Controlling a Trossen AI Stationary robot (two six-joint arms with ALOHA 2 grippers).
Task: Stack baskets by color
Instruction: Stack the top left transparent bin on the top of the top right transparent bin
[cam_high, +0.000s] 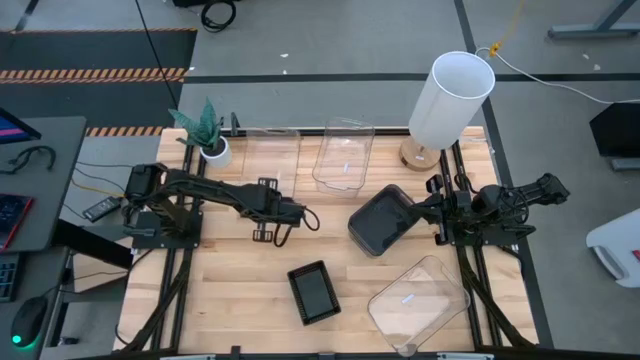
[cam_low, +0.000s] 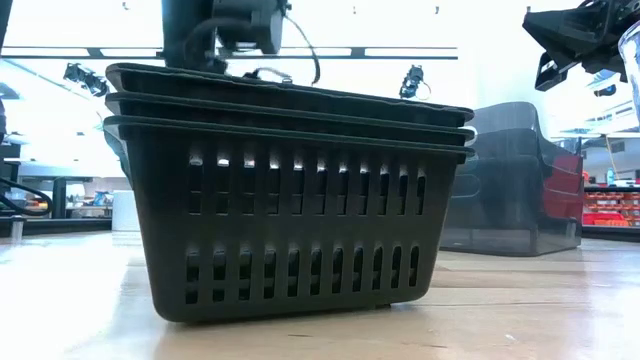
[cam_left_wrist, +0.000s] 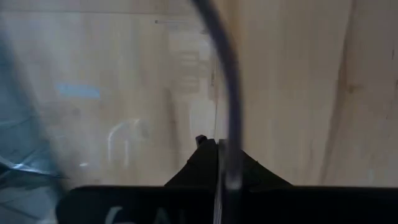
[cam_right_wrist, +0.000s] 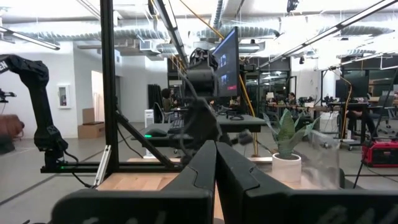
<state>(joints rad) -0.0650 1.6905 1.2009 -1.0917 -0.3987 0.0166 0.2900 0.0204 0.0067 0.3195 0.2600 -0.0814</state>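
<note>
Left hand (cam_high: 297, 212) sits mid-desk, just near of the far-left clear basket (cam_high: 268, 150). In the left wrist view its fingers (cam_left_wrist: 205, 163) are pressed together on a thin transparent wall, so it grips a clear basket rim (cam_left_wrist: 229, 99); which of the clear baskets this is cannot be confirmed from above. Right hand (cam_high: 437, 210) is closed on nothing and raised at the right side, beside the smoky grey basket stack (cam_high: 381, 219).

Basket positions: second clear basket (cam_high: 344, 154) at far centre; third clear basket (cam_high: 418, 300) near right, lying askew; black mesh trays (cam_high: 314, 292) near centre, nested three deep as seen in the low view.

Risks, judged:
- The pinch is on a thin, slick wall; a lift could let the basket swing or slip out.
- Potted plant (cam_high: 209, 135) and white lamp (cam_high: 449, 100) stand at the far edge; a wide carry could knock either over.
- Nesting clear into clear needs square alignment, or the rim may catch and jam tilted.

Writing: none legible; pale labels on the clear baskets are unreadable.
</note>
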